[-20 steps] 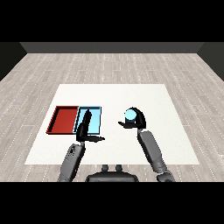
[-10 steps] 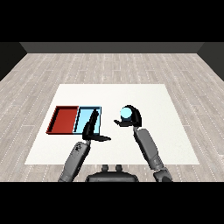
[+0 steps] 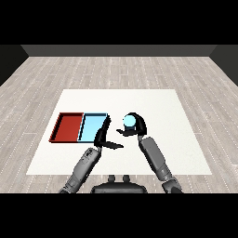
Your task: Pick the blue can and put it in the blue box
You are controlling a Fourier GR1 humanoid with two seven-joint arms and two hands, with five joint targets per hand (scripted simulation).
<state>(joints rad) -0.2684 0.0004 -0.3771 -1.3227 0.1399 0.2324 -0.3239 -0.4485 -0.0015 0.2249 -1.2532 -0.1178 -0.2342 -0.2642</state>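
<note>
Right hand (image 3: 135,126) has carried the blue can (image 3: 129,122) left, curled round it — left hand (image 3: 103,138) open beside the blue tray (image 3: 93,128) on the white table (image 3: 153,104).

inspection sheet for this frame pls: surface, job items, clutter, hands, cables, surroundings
Surface: white table, red tray and light blue tray side by side at its left.
Job's things: blue can held in the right hand, right of the light blue tray, not yet in it.
Clutter: nothing seen.
Hands: right hand curled round the can; left hand open, fingers straight, at the light blue tray's near right corner.
Cables: nothing seen.
Surroundings: grey plank floor, dark wall behind.
</note>
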